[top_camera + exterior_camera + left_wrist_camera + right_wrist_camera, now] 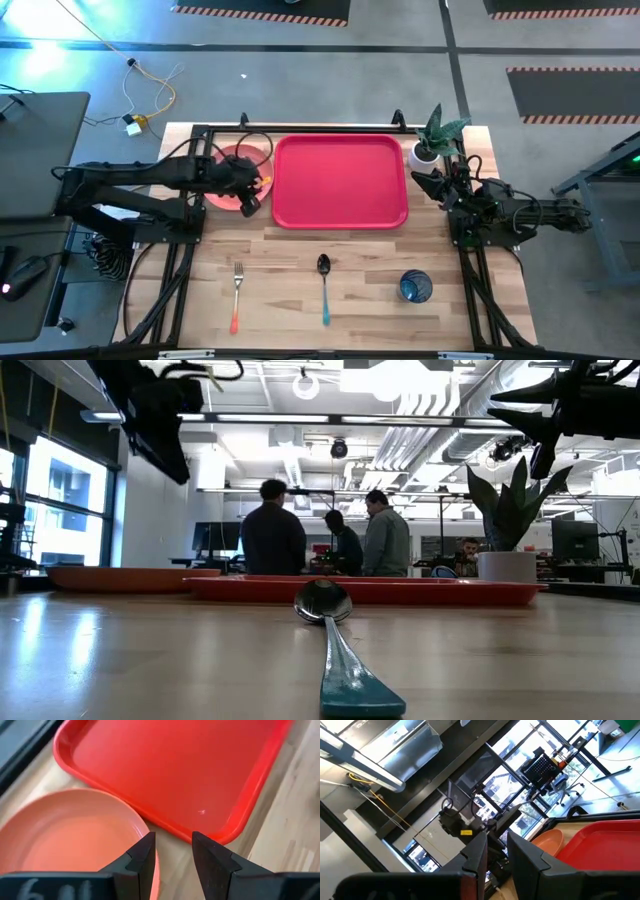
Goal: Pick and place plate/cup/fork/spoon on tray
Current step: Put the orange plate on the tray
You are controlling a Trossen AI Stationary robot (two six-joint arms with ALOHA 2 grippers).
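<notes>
The pink plate lies on the table just left of the red tray. My left gripper hangs open above the plate's right rim, beside the tray's near left corner, and is raised clear in the low view. The fork, the teal-handled spoon and the blue cup rest on the table near its front edge. My right gripper is raised at the tray's right side, fingers narrowly apart and empty.
A white pot with a green plant stands at the tray's far right corner, close to my right gripper. People stand in the room beyond the table. Bare wood lies between the tray and the cutlery.
</notes>
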